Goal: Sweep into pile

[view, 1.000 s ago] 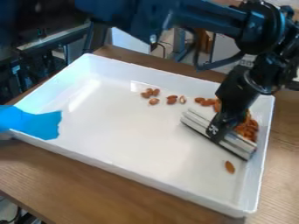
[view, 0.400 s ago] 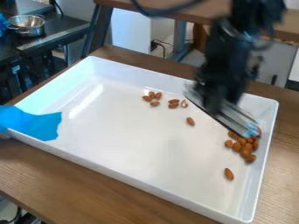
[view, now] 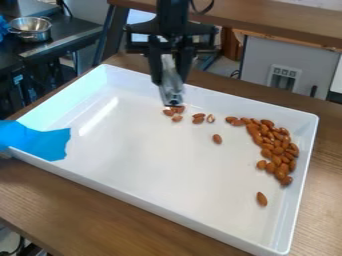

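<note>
The black gripper (view: 168, 77) is hanging at the white tray's (view: 150, 175) far side, its claw closing on a silver sweeper (view: 172, 94). The sweeper is pointing down beside a small almond cluster (view: 177, 118); the main almond pile (view: 276, 150) is lying toward the view's right, 1 stray almond (view: 261, 199) resting nearer the camera.

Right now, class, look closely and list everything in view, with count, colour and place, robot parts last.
Almond pile: too many to count, brown, tray's right end
Stray almonds: several, brown, mostly left of the pile
Tray: one, white, on table
Tape: one patch, blue, tray's left corner
Metal bar: one, silver, in gripper
Table: one, brown wood, under tray
Steel pot: one, silver, upper left
Counter: one, black, under pot
Gripper: one, black, above tray's far side
Arm: one, black, top edge
</note>
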`<state>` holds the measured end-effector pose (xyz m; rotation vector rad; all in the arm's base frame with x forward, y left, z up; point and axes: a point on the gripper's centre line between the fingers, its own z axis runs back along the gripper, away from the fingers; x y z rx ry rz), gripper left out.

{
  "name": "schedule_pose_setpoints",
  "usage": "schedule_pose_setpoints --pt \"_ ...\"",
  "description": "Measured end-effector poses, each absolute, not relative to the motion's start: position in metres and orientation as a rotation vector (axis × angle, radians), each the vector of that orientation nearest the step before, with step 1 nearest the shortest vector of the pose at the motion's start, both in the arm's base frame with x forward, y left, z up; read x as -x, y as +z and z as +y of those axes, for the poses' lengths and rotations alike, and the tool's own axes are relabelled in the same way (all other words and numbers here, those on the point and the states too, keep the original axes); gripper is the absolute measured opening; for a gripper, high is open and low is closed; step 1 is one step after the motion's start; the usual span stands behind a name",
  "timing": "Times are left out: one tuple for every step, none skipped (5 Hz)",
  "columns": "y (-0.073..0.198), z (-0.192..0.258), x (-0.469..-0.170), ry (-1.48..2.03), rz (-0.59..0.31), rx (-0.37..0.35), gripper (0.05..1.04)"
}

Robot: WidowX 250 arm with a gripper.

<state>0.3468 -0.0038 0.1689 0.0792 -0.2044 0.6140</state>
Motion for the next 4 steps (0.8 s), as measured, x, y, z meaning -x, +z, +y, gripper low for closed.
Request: schedule_pose_setpoints --pt "0.142 0.037 -0.356 0.476 -0.210 -0.199 0.369" --pt "0.127 0.057 -0.366 0.398 -0.263 -0.281 0.369" --pt "0.114 0.071 -0.374 0.351 -0.270 -0.334 0.369" --pt "0.099 0.084 -0.377 0.312 -0.243 -0.380 0.369"
